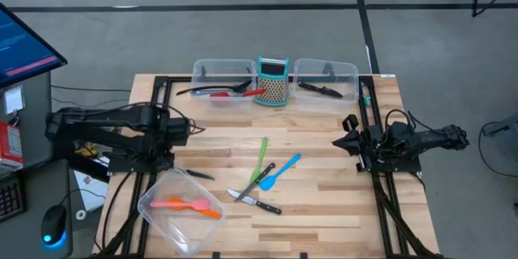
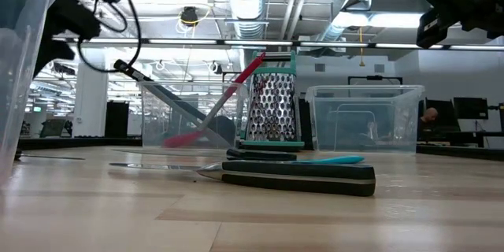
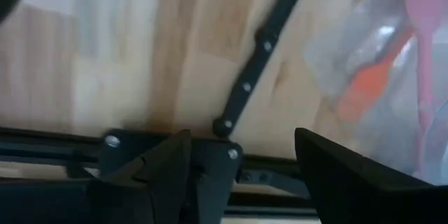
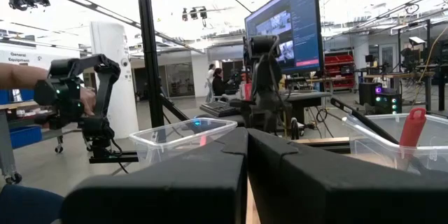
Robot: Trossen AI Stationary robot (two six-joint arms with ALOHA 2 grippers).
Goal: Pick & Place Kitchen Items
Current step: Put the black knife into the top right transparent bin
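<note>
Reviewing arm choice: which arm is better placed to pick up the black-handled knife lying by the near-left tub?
Probably left. The left gripper is open on the knife's side of the table; the right gripper is shut at the far right edge.

1. Bare wood runs across the centre of the high view, between the back row and the middle cluster.
2. The upper edge is blocked by two clear tubs with the grater between them.
3. Centre: a green spatula, blue spatula and two knives lie close together.
4. Lower left: a tilted clear tub sits near the table edge, just below the left gripper.
5. The lower right is bare boards, below the right gripper.
</note>
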